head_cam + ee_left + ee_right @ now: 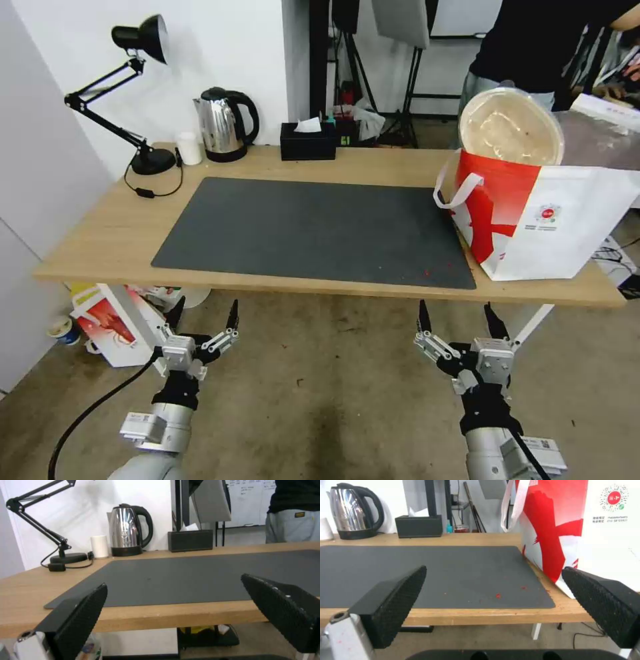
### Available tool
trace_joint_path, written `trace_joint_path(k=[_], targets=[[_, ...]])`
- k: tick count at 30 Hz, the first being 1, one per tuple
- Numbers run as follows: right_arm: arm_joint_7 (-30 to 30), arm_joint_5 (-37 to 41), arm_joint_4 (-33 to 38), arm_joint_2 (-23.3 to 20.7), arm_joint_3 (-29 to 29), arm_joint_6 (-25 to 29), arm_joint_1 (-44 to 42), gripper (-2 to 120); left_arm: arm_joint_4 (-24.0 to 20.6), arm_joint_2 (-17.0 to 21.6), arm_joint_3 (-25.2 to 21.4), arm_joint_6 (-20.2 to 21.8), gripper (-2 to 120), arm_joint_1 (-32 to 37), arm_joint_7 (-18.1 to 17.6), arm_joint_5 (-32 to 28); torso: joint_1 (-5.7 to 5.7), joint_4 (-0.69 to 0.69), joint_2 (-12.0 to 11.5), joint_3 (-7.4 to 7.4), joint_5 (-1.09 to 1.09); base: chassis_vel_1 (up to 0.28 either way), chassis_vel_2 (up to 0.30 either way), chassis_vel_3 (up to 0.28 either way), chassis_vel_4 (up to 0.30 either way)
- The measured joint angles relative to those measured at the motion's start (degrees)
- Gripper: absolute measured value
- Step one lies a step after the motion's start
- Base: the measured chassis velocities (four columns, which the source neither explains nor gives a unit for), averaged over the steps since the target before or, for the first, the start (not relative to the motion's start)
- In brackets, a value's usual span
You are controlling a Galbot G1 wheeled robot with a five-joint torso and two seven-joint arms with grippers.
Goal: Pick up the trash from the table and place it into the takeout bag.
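The takeout bag, white with a red splash print and loop handles, stands on the right end of the table; the right wrist view shows the takeout bag close up. A large round pale bowl, part of the trash, sticks up tilted out of the bag's open top. The dark grey mat carries a few red crumbs near its front right corner. My left gripper and right gripper hang open and empty in front of the table's front edge, above table-top height.
Along the back edge stand a black desk lamp, a small white cup, a steel kettle and a black tissue box. A white package printed with a red crayfish sits on the floor under the table's left end.
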Motion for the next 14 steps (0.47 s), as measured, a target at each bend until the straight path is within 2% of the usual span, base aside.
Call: trace_joint_path(k=[14], targets=[[0.0,0.0,0.0,0.0,0.0,0.0,0.0,100,0.0,0.0,0.0,0.1,100,0.0,0.0,0.0,0.00,0.00,0.0,0.00,0.00,0.000,0.000,0.000,0.000]])
